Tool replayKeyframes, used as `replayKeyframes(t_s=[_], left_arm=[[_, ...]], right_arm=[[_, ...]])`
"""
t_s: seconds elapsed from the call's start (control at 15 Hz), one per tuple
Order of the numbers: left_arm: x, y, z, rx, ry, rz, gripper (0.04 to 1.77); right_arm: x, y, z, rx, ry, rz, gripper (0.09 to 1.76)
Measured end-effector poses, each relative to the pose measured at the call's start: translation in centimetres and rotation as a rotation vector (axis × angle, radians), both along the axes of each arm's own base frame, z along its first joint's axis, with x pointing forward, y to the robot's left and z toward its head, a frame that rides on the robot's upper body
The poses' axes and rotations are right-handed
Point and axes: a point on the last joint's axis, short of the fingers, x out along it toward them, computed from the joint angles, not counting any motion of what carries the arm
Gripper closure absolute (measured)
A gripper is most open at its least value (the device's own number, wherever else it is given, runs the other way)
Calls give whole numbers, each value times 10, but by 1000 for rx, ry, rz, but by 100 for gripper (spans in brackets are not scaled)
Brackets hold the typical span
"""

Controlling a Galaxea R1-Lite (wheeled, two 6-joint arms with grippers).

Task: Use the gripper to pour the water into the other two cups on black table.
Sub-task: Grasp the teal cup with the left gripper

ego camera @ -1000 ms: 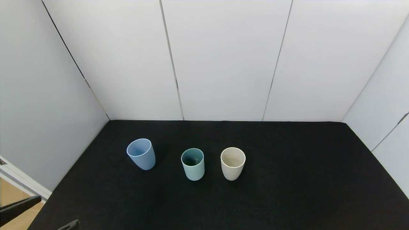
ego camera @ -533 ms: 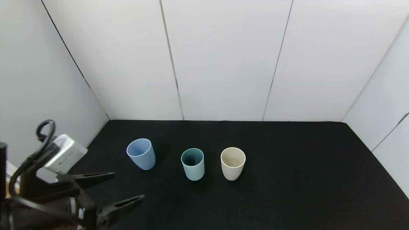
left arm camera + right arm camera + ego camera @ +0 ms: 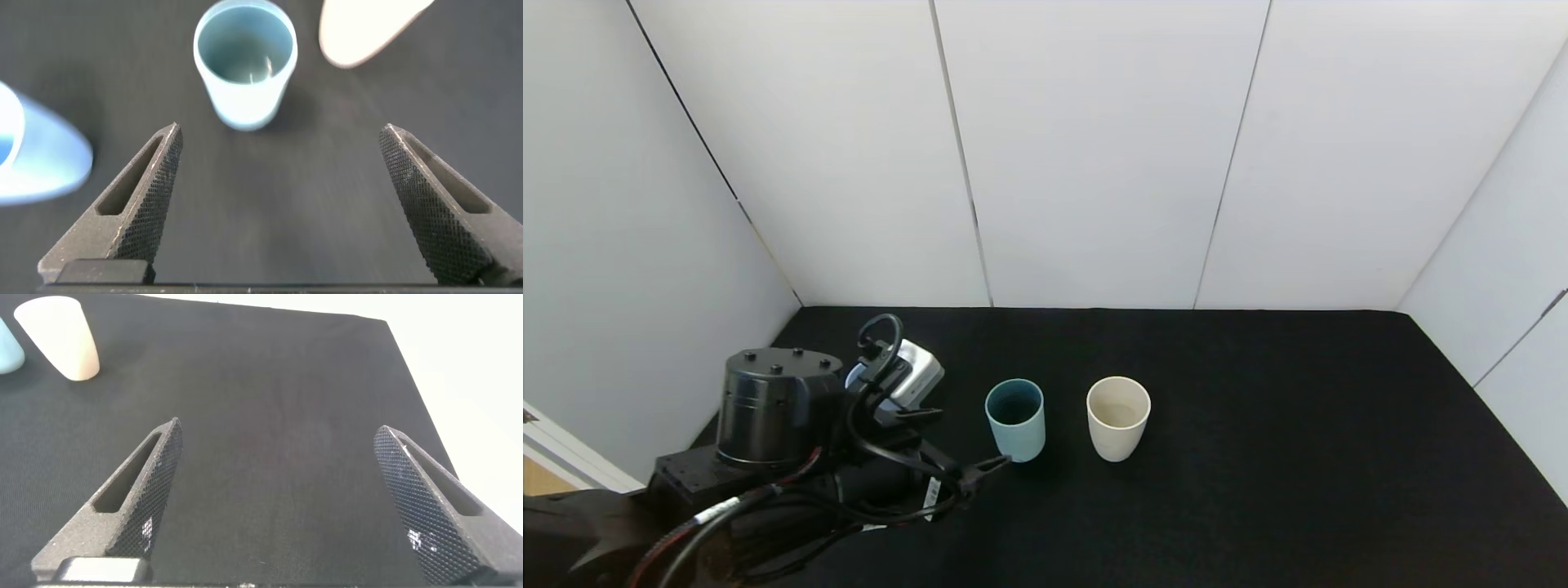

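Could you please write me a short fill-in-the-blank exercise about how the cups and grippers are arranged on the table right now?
1. The teal-green matte tumbler stands ____ the cream-white rounded tumbler and the light periwinkle-blue tumbler.
2. The left gripper has its fingers ____, with nothing between them.
3. All three cups stand on the ____ felt-like tabletop.
4. In the head view, the left arm mostly hides the ____ tumbler.

Missing words: between; open; black; periwinkle-blue

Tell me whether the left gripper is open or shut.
Open. The left gripper has its two fingers spread wide apart with nothing between them, aimed at the teal cup standing upright on the black table.
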Motion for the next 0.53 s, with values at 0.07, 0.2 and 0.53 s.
replayKeyframes(t_s=[0.07,0.2,0.53], left_arm=[[6,-5,-7,-3,-23,8,9],[15,-13,-22,2,-56,25,9],[29,-22,-58,20,-68,51,9]], right_arm=[[0,0,0,0,0,0,14],[0,0,0,0,0,0,14],[0,0,0,0,0,0,14]])
